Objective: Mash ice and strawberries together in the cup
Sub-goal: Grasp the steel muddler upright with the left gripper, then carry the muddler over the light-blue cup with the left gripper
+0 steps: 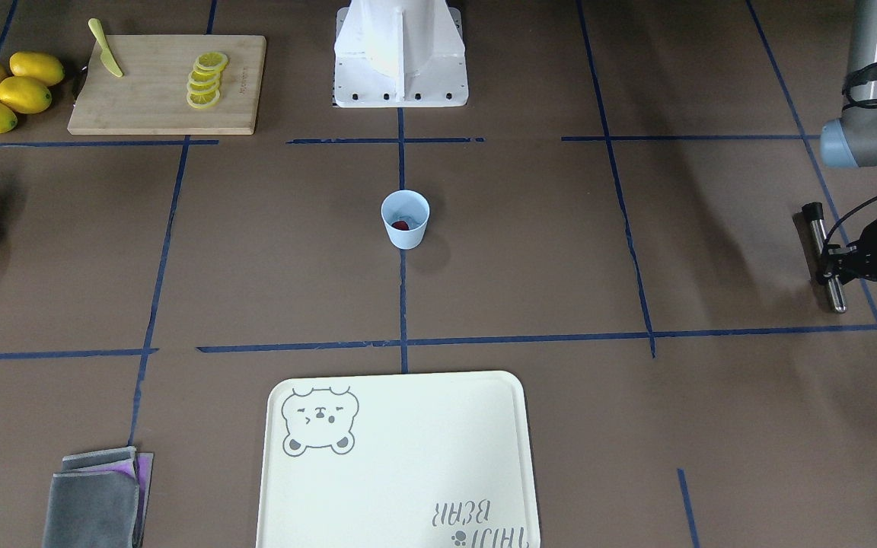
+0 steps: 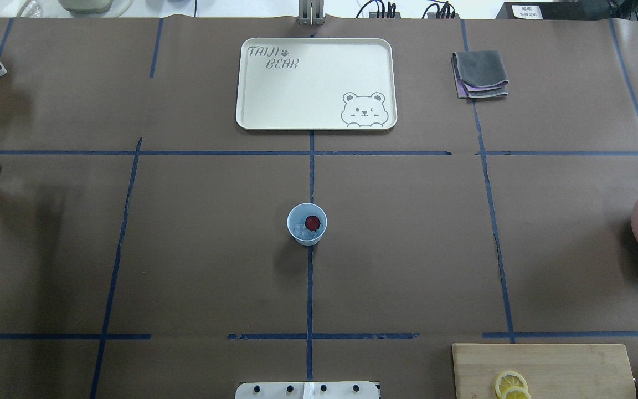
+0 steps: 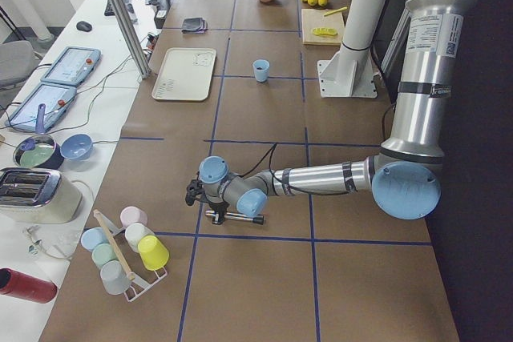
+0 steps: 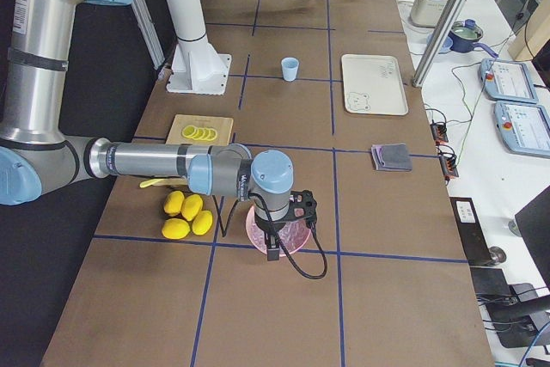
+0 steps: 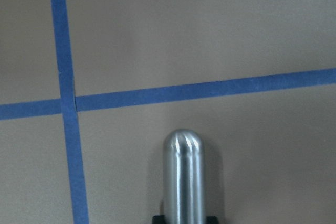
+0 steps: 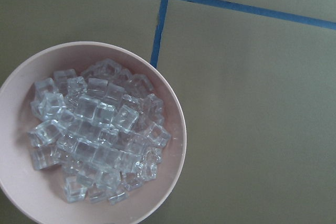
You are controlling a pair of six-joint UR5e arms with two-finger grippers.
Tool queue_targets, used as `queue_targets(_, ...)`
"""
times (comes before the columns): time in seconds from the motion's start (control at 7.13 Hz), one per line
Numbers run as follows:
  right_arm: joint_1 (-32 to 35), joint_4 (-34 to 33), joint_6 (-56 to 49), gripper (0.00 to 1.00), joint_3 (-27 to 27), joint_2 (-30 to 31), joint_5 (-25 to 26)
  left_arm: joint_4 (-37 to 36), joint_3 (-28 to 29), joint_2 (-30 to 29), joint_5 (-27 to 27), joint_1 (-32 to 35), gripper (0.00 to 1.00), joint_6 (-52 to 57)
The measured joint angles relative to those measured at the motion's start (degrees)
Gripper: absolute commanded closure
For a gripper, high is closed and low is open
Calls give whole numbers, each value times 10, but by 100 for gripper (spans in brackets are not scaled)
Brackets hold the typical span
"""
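Well apart from the cup (image 2: 307,224), which is holding the ice (image 2: 302,232) and strawberries (image 2: 312,222), the left end effector (image 1: 833,268) is clamping a steel muddler (image 1: 821,243). To mash well, it should be descending upright and centred over the cup. The right end effector (image 4: 273,251) is wide open.

Counter (image 2: 407,249) covered with brown paper, divided in grid by blue tape lines (image 2: 310,277). White side counter (image 4: 494,178) runs along one long edge, slanted metal post (image 3: 122,14) between them. Grey chair (image 3: 10,60) near it. Floor (image 4: 51,315) beyond opposite edge dark. Light even, shadows soft.
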State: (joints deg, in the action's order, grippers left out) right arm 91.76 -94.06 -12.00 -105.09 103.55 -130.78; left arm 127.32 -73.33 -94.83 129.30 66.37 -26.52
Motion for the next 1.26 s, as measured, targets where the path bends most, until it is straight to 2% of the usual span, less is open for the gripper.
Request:
queue_targets(0.28, 0, -1, 4, 0, -9, 0, -1, 1, -62, -14, 1, 3, 100, 9)
queue_targets(0.56, 0, -1, 5, 0, -16, 2, -4, 16, -132, -65, 0, 6, 97, 77)
queue_targets(0.7, 0, -1, 6, 0, -17, 3, -3, 40, -163, -95, -1, 6, 100, 78)
queue_targets(0.84, 0, -1, 6, 0, -17, 3, -2, 79, -184, -114, -1, 5, 100, 53)
queue_targets(1.26, 0, -1, 7, 0, -19, -4, -3, 272, -196, -178, -8, -31, 100, -1)
